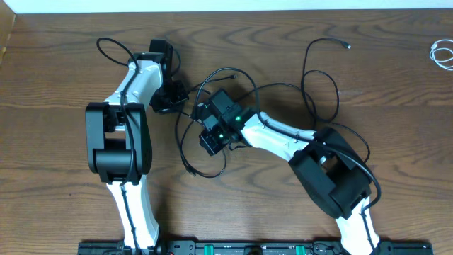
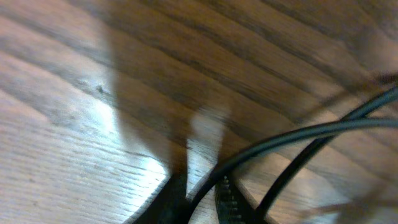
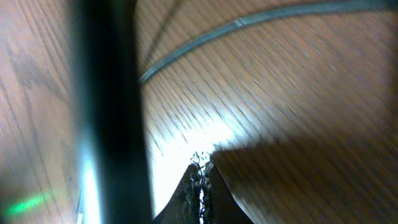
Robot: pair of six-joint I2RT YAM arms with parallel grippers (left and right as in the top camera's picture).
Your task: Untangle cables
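Several thin black cables (image 1: 185,152) lie looped and crossed on the wooden table between the two arms. One long strand (image 1: 334,92) ends in a small plug (image 1: 346,46) at the back. A short white cable (image 1: 444,53) is coiled at the far right edge. My left gripper (image 1: 172,99) is down at the left side of the tangle. In the left wrist view its fingers (image 2: 200,190) are nearly together with a black cable (image 2: 298,134) running between them. My right gripper (image 1: 210,144) is low over the middle loops. Its fingers (image 3: 202,165) are shut, with nothing seen between them.
A thick dark blurred shape (image 3: 112,112) crosses the right wrist view close to the lens. A grey strand (image 3: 249,22) lies on the wood beyond. The arm bases stand at the table's front edge (image 1: 233,248).
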